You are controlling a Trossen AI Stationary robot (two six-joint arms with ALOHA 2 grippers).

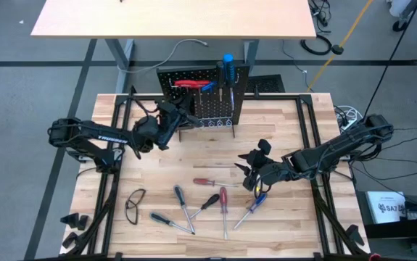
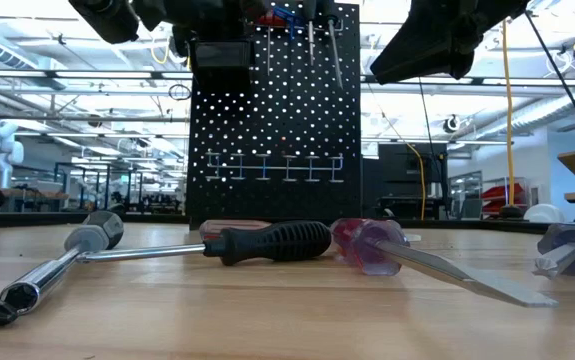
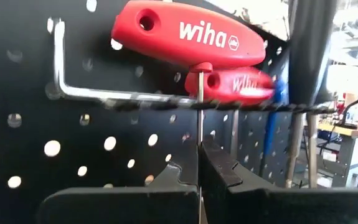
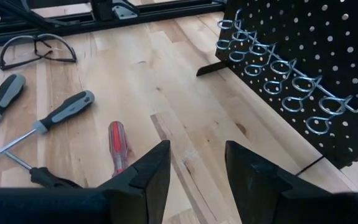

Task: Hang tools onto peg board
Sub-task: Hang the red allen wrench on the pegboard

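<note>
At the peg board (image 1: 202, 94) our left gripper (image 3: 198, 177) is clenched on the thin upright shaft of a red T-handle tool (image 3: 188, 38), whose handle lies across a metal hook (image 3: 104, 94) directly above the fingers. Our right gripper (image 4: 194, 171), jaws parted and empty, hovers over the table nearest the red screwdriver (image 4: 117, 143).
</note>
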